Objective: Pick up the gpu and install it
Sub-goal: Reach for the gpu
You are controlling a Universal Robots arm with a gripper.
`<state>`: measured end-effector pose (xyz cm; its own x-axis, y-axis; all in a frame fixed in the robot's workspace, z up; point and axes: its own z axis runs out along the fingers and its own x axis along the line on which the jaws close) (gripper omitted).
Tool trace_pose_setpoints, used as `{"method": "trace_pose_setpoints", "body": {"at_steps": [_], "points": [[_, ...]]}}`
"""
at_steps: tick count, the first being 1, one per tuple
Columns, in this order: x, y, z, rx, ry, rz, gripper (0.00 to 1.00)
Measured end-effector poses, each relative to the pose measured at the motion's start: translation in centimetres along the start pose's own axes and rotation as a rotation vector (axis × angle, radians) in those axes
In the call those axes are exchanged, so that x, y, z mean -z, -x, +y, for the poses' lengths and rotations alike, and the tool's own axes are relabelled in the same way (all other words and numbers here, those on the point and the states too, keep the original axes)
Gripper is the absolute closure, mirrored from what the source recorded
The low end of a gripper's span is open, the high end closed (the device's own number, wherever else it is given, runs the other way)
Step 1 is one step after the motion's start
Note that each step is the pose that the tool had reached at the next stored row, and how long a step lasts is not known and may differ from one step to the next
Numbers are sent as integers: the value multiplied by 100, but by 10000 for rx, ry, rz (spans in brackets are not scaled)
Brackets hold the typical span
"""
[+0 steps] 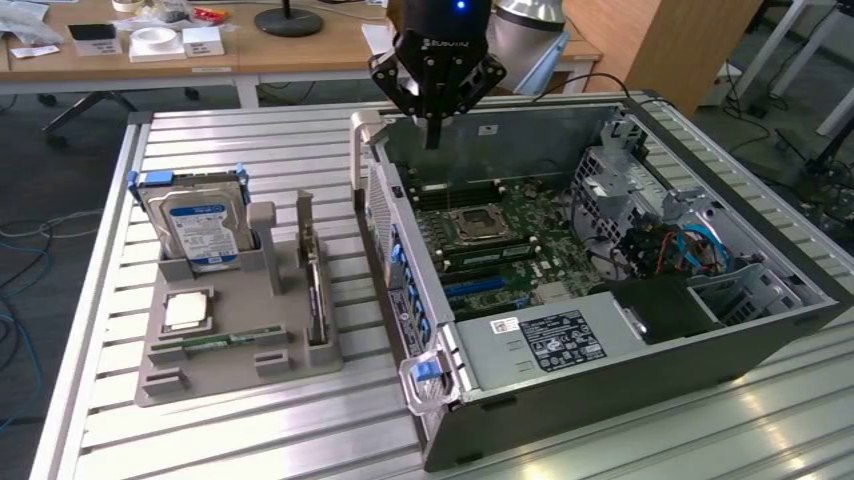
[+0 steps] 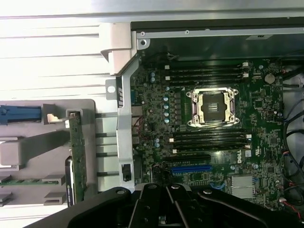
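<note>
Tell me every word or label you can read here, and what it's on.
"DELL": white, sideways, on the motherboard.
Gripper body lettering: blurred, unreadable.
Hard drive blue label: too small to read.
Power supply white label: too small to read.

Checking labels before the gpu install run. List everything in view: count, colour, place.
gpu: 1, dark, on edge in the holder, side nearest the case
hard drive: 1, silver, blue label, upright in the holder
processor chip: 1, silver, flat in the holder
memory stick: 1, green, flat in the holder
holder: 1, grey, exterior view's left
computer case: 1, dark grey, open, exterior view's right
motherboard: 1, green, inside the case
table: 1, silver, slatted
gripper: 1, black, shut, empty, above the case's far edge
</note>
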<state>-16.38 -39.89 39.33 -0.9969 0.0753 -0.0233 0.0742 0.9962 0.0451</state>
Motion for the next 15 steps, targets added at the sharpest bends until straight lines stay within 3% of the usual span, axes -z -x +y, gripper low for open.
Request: {"method": "trace_pose_setpoints", "body": {"at_steps": [15], "points": [[5,-175,-13,-1,0,0,89]]}}
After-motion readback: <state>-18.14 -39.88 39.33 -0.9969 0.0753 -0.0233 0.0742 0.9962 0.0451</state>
